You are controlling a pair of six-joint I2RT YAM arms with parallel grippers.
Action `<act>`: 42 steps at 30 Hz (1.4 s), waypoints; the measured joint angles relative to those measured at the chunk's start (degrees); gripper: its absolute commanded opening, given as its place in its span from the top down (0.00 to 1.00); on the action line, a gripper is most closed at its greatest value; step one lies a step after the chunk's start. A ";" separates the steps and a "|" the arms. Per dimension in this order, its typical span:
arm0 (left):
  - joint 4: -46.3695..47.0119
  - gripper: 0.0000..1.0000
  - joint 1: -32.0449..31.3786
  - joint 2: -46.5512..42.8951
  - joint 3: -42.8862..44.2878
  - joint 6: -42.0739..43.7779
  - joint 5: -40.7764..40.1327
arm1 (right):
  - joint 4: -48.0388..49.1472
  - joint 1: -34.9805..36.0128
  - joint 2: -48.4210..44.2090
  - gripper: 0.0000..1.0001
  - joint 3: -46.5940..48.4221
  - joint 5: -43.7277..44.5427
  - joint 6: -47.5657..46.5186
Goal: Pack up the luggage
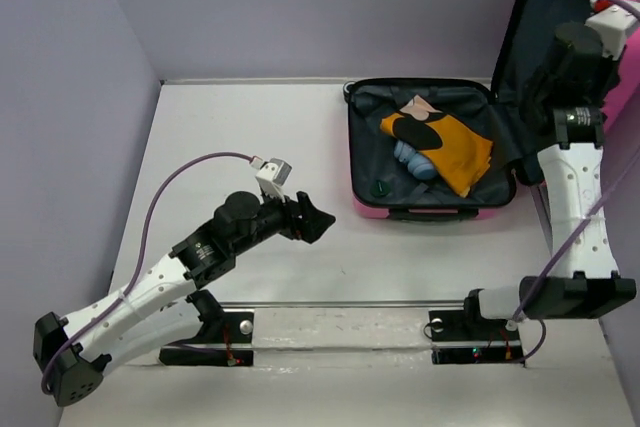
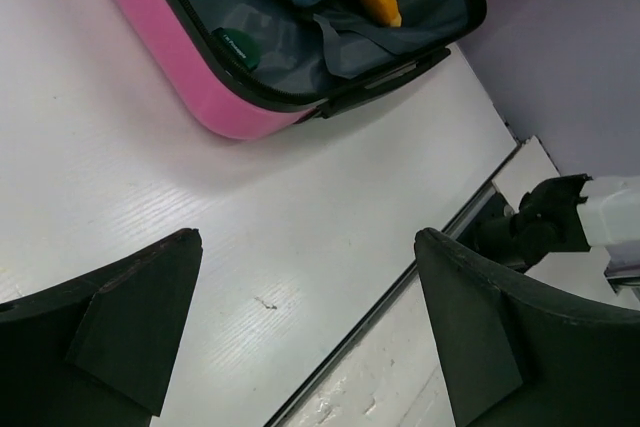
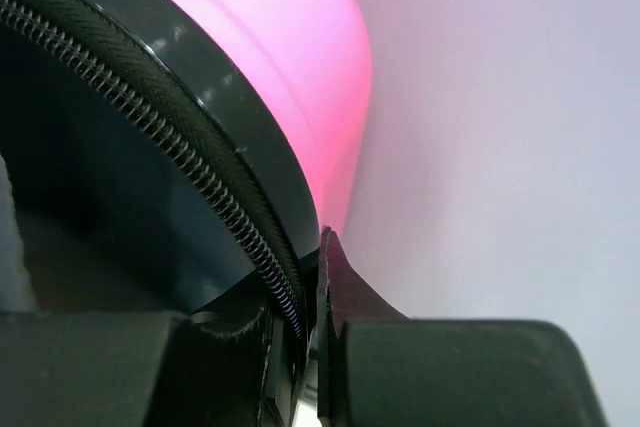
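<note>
Luggage (image 1: 368, 147) open flat, handle side twd arms, lid upright at R

All three views share the luggage (image 1: 366, 209) (image 2: 170, 57) (image 3: 270, 37): top looks down from behind, left wrist obliquely from nearby, right wrist extremely close.

You see an orange-and-black cloth (image 1: 455, 152). Pale blue rolls (image 1: 414, 159) lie touching the cloth's left edge, and a dark green round item (image 1: 381, 187) sits further left of the cloth, apart from it.

Hot-pink luggage (image 1: 372, 152), dark grey lining; cloth (image 1: 452, 147) orange-yellow with black patch; rolls (image 1: 415, 159) pale blue.
</note>
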 measured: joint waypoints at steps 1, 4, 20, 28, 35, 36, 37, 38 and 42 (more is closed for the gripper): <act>0.00 0.01 0.00 0.02 0.00 0.00 -0.26 | -0.04 3.43 -1.46 0.93 -0.87 2.03 -0.66; -0.85 0.01 0.00 -0.02 0.37 0.02 -2.34 | -0.13 18.91 -7.43 0.93 -5.22 7.69 -1.64; -8.83 0.01 0.94 1.79 13.90 0.26 -16.09 | -25.31 55.74 -5.05 0.36 -24.68 -12.72 34.95; -5.22 0.01 2.84 14.36 15.50 -1.11 -13.92 | -19.52 50.42 -26.21 0.83 -31.39 -19.15 36.33; -0.35 0.09 3.17 23.37 15.50 -3.78 -9.64 | -10.78 10.82 -31.26 0.14 -38.05 -30.16 32.89; 0.31 0.11 3.17 24.17 15.50 -4.09 -9.01 | -9.55 5.64 -29.70 0.13 -37.92 -34.60 32.74; 0.74 0.14 3.06 24.76 15.50 -4.28 -8.57 | -7.30 -1.46 -26.88 0.10 -37.81 -39.80 32.76; 1.42 0.15 2.49 25.14 15.30 -4.55 -8.57 | -5.16 -7.56 -24.20 0.03 -37.92 -45.35 33.46; 3.96 0.13 -0.52 25.38 13.27 -5.53 -8.76 | 1.68 -21.24 -16.15 0.00 -42.12 -61.53 37.51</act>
